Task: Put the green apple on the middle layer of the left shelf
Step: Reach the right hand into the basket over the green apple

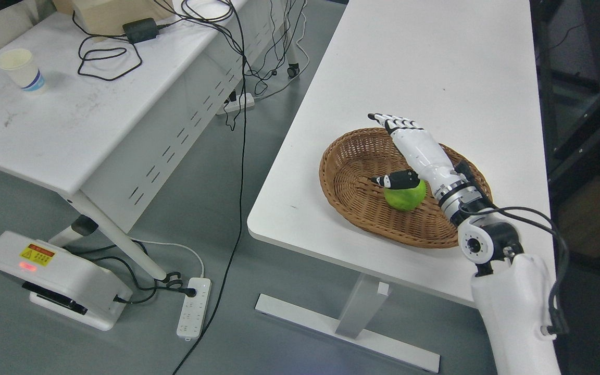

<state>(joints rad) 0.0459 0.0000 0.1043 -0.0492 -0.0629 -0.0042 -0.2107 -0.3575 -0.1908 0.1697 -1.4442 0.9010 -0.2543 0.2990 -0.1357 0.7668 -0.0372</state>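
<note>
Your right hand (409, 148) reaches over the wicker basket (352, 198) on the near part of the white table (425, 67), fingers (396, 123) stretched out wide and holding nothing. The green apple (405, 196) lies inside the basket, near its middle (the thumb sits just over it).

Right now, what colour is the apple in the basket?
Green apple, seen in the head view.
</note>
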